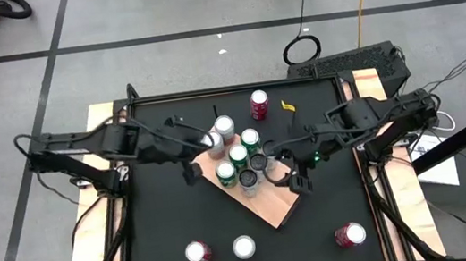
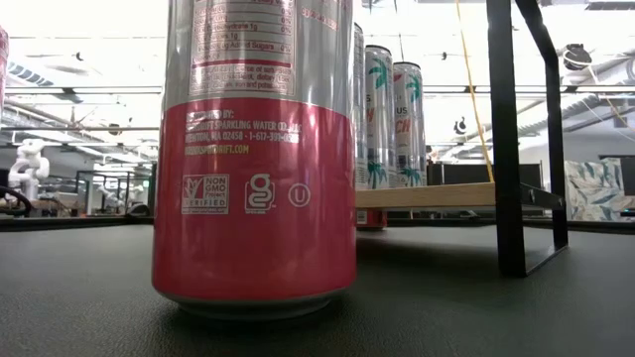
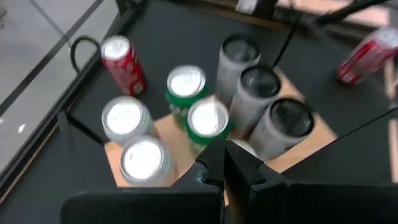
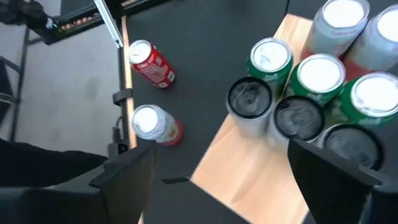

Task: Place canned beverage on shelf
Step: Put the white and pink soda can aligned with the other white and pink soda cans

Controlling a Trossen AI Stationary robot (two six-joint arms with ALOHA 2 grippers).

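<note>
The shelf (image 1: 265,205) is a tan wood-grain board lying cornerwise at the table's middle. It carries two silver-topped cans (image 1: 224,128), three green cans (image 1: 237,154) and three dark-topped cans (image 1: 259,162), all upright. They also show in the left wrist view (image 3: 208,118) and the right wrist view (image 4: 320,74). My left gripper (image 1: 194,165) (image 3: 225,163) is shut and empty, above the shelf's left corner beside the cans. My right gripper (image 1: 298,178) (image 4: 230,165) is wide open and empty, above the shelf's right side next to the dark-topped cans (image 4: 249,99).
A red can (image 1: 259,103) stands on the black table behind the shelf. Three more cans (image 1: 198,252) (image 1: 244,247) (image 1: 349,235) stand along the near edge; one fills the low view (image 2: 253,159). The shelf's black rods (image 2: 504,139) rise at its corners.
</note>
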